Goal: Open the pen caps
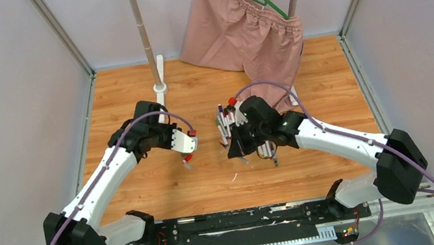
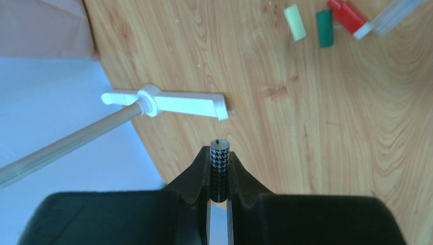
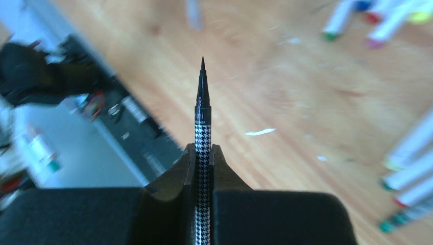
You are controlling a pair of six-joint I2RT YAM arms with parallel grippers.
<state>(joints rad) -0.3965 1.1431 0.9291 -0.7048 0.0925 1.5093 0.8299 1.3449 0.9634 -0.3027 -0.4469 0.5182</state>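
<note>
Houndstooth cap [image 2: 219, 171] is off its bare-tipped pen [image 3: 202, 138]; other pens [image 1: 224, 126] mostly side by side.

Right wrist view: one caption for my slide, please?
Right gripper shut on an uncapped houndstooth pen above the wooden table.

Wooden table [image 1: 147, 196] carries scattered pens [image 1: 223, 126], loose caps [image 2: 295, 22], white stand [image 1: 161, 93].

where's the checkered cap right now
Left wrist view: the cap sits pinched in the jaws of the left gripper, over the table near the white stand foot. The matching pen is in the right gripper.
</note>
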